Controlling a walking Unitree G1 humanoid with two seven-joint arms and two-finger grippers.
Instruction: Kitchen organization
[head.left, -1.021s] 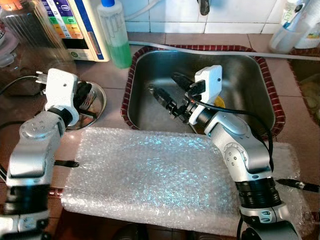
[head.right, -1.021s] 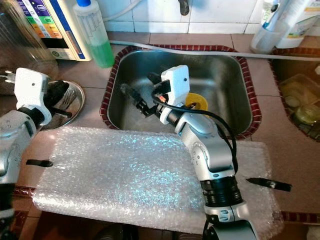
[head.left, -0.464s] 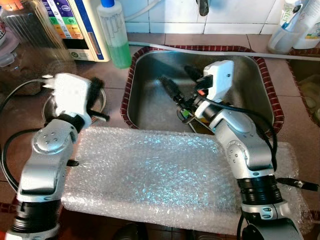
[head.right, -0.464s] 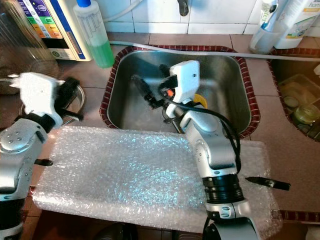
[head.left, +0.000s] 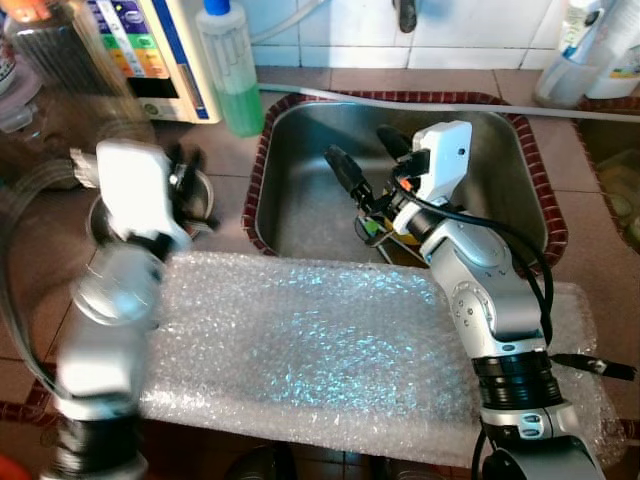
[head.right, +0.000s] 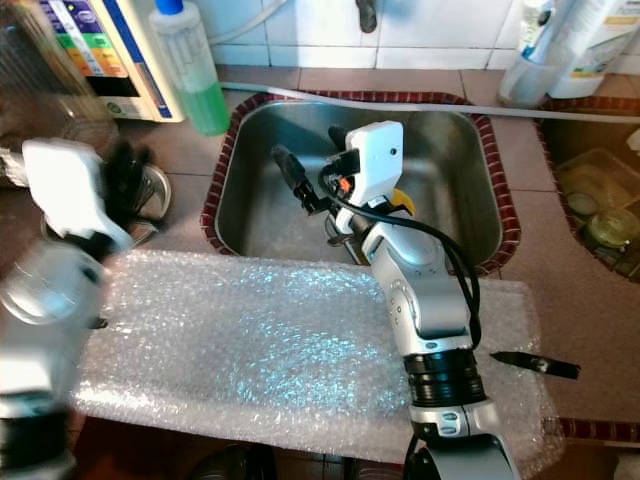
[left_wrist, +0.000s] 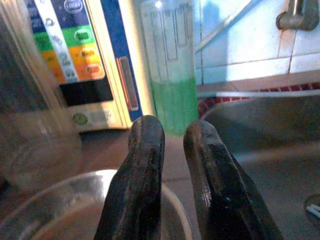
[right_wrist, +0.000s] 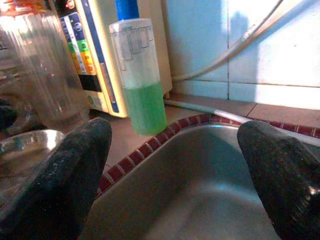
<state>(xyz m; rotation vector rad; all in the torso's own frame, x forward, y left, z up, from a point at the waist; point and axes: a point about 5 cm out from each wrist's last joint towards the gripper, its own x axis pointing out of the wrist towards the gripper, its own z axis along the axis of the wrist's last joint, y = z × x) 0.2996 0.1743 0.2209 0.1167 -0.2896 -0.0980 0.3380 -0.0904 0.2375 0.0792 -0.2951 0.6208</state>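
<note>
- The right claw (head.left: 365, 165) is being held above the steel sink (head.left: 500, 190), its two black fingers spread wide apart and nothing being gripped between them.
- A yellow object (head.right: 403, 203) is lying on the sink floor, partly hidden behind the right arm; what it is cannot be told.
- The left claw (left_wrist: 172, 165) is being held over a round metal bowl (head.right: 152, 190) on the bench just left of the sink, its fingers drawn nearly together with only a narrow gap and nothing between them; the left arm is being shown blurred.
- A bottle of green liquid (head.left: 229, 66) is standing at the sink's back left corner, with a white appliance (head.left: 150, 50) beside it, farther from the sink.
- A sheet of bubble wrap (head.left: 300, 350) is lying across the bench in front of the sink, with both arms reaching over it.
</note>
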